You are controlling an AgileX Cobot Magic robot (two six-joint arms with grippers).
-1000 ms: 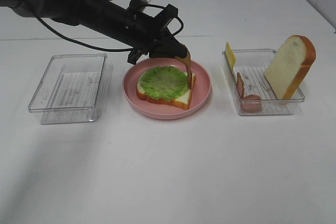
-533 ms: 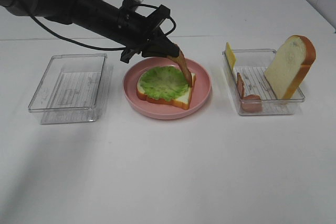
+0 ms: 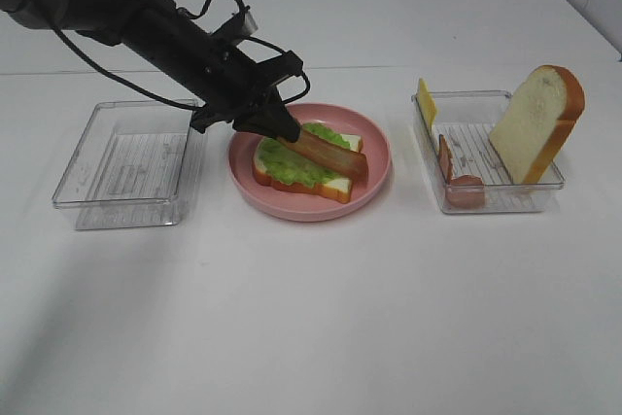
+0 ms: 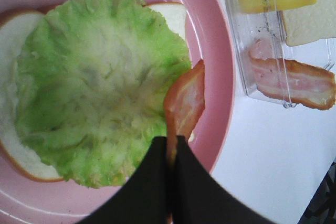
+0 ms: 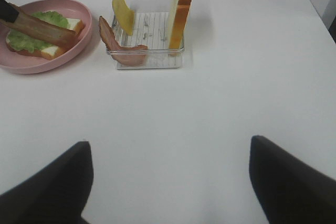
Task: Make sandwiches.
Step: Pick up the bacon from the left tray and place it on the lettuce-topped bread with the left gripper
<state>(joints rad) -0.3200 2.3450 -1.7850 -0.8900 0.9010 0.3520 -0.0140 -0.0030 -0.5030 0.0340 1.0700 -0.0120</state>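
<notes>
A bread slice (image 3: 335, 185) topped with green lettuce (image 3: 292, 164) lies on the pink plate (image 3: 379, 157). My left gripper (image 3: 280, 129) is shut on one end of a bacon strip (image 3: 328, 153), which lies slanted across the lettuce. In the left wrist view the gripper (image 4: 171, 142) pinches the bacon strip (image 4: 185, 102) at the edge of the lettuce (image 4: 97, 85). My right gripper (image 5: 168, 179) is open and empty over bare table, out of the exterior view. Its view shows the bacon strip (image 5: 44, 30) on the plate (image 5: 50, 62).
A clear tray (image 3: 491, 196) to the right of the plate holds a leaning bread slice (image 3: 537, 123), a yellow cheese slice (image 3: 426, 102) and another bacon strip (image 3: 457, 180). An empty clear tray (image 3: 126, 162) stands to the left of the plate.
My left gripper has lowered and swung left. The bacon strip went from hanging upright over the lettuce to lying across it.
</notes>
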